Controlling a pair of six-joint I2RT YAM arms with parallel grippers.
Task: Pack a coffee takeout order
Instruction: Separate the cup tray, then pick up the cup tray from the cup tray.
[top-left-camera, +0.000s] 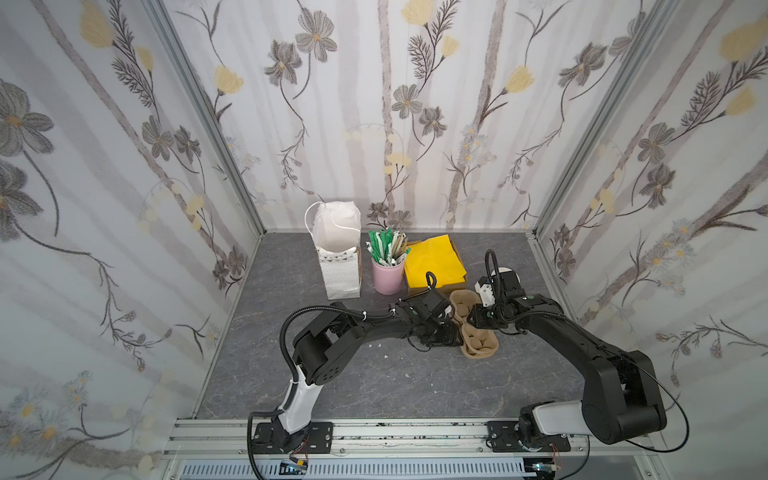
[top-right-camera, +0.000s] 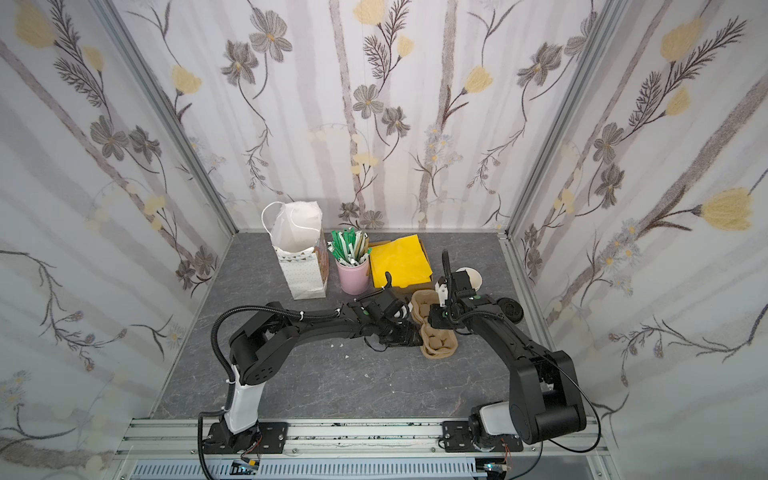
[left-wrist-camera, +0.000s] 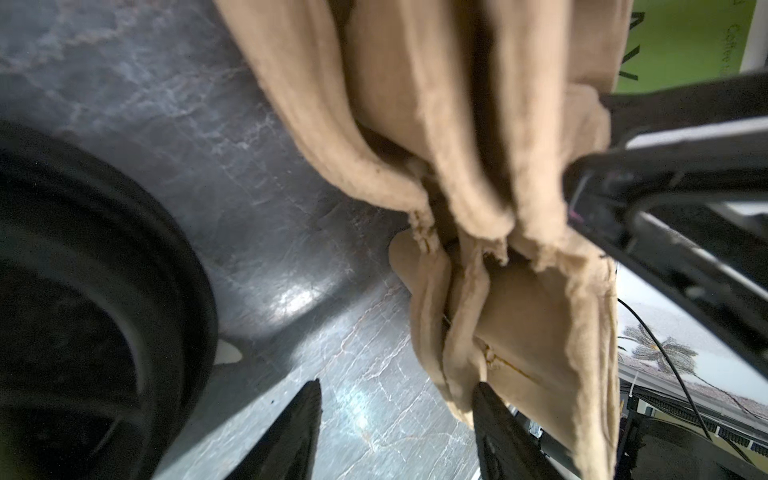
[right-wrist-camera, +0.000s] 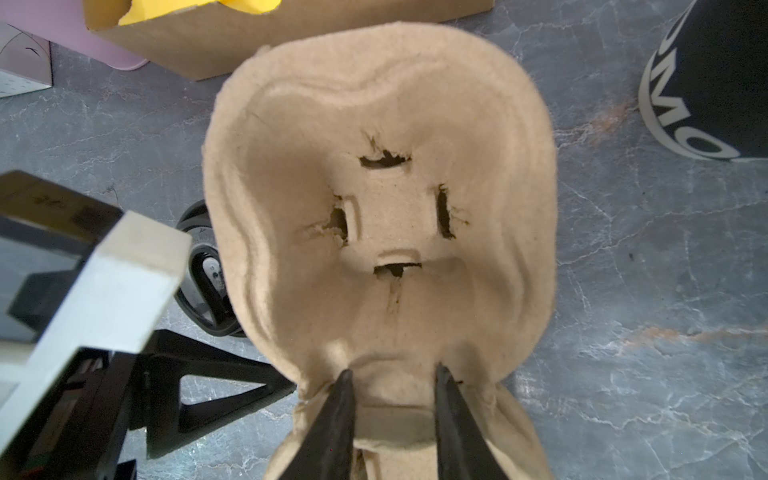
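Tan pulp carrier (right-wrist-camera: 374, 124) in low right gripper (right-wrist-camera: 395, 374), left gripper (left-wrist-camera: 397, 384) splayed alongside.

The front stretch of the bench (top-left-camera: 374, 386) is lying open. At the back, the white paper bag (top-left-camera: 338, 270), pink cup (top-left-camera: 388, 278) of sticks (top-left-camera: 386, 247) and cardboard box (right-wrist-camera: 291, 37) of yellow napkins (top-left-camera: 432, 262) are standing close together; the pulp cup carrier (top-left-camera: 478, 340), left arm (top-left-camera: 374, 324) and right arm (top-left-camera: 552, 328) are crowding the middle.
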